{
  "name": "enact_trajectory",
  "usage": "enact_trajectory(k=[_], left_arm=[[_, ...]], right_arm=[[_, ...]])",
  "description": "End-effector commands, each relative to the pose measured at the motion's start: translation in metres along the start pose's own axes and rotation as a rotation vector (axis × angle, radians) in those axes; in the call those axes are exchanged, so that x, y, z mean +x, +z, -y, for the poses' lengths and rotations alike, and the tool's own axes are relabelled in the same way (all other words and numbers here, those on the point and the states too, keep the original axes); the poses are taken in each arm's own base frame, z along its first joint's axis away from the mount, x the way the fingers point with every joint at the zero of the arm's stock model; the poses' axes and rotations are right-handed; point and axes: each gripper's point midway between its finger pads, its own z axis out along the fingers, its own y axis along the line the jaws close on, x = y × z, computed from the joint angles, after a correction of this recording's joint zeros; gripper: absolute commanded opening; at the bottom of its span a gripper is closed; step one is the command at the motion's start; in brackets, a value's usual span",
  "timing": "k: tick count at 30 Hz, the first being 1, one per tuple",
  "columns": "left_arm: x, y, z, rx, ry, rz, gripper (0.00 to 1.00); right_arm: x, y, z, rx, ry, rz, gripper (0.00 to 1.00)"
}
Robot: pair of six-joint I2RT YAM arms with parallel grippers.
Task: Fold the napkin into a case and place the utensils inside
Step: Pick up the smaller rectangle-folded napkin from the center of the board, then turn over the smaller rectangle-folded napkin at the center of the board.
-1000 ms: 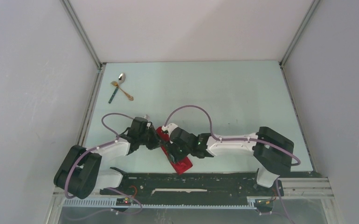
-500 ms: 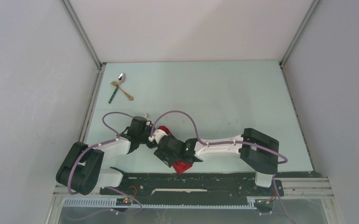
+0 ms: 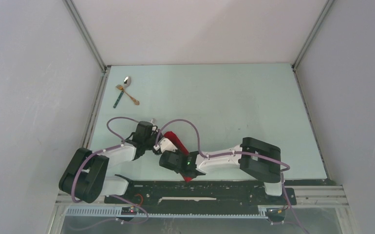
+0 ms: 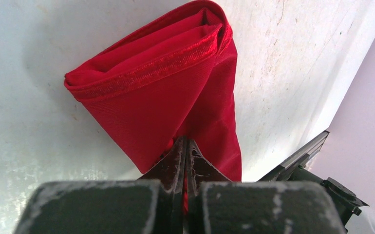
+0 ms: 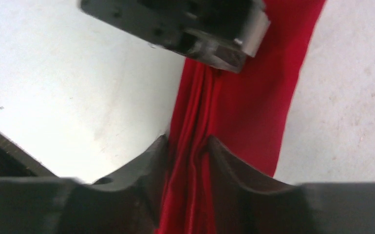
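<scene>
Pale green, the bench (image 3: 234, 97) spreads out in front of my two arms, which meet low down near its near edge. The red napkin (image 4: 166, 97) lies there between them, folded into a long narrow packet; its far end shows stacked hemmed layers, and most of it is hidden under my arms from above. My left claw (image 4: 183, 146) is closed tight, with a pinch of the red cloth caught between its tips. My right claw (image 5: 188, 146) stands partway closed around a gathered ridge of the same cloth, a finger pressing on each side, just beside the left claw. The utensils sit well apart in the far left corner of the bench: a silver spoon (image 3: 127, 80) with a teal handle and a gold fork (image 3: 128, 95), lying close together and crossing.
</scene>
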Motion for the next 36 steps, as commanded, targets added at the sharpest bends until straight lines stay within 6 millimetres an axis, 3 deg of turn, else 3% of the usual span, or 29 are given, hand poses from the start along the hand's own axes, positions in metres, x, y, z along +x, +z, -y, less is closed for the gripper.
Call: enact_trajectory(k=[1,7,13,17,20,23,27,36], left_arm=[[0.000,-0.001,-0.034,-0.126,0.018,0.022,0.00],[-0.007,-0.014,-0.024,-0.126,0.036,0.036,0.05],[-0.052,-0.064,0.007,-0.118,0.112,0.172,0.32],[-0.080,-0.106,0.027,-0.106,0.140,0.282,0.38],[-0.089,-0.127,0.038,-0.105,0.154,0.331,0.39],[-0.089,-0.134,0.048,-0.073,0.155,0.340,0.40],[-0.084,-0.131,0.054,-0.038,0.142,0.305,0.40],[-0.075,-0.120,0.060,-0.004,0.144,0.238,0.40]], right_arm=[[0.021,0.008,0.025,0.163,0.029,-0.041,0.36],[0.010,0.009,0.022,0.147,0.034,-0.006,0.01],[-0.010,-0.009,0.003,-0.026,0.076,0.034,0.00],[-0.032,-0.042,-0.013,-0.306,0.221,0.082,0.00],[-0.050,-0.068,-0.017,-0.572,0.398,0.123,0.00],[-0.058,-0.080,0.003,-0.754,0.581,0.155,0.00],[-0.048,-0.084,0.030,-0.937,0.766,0.156,0.00],[-0.014,-0.059,0.091,-1.111,1.049,0.183,0.00]])
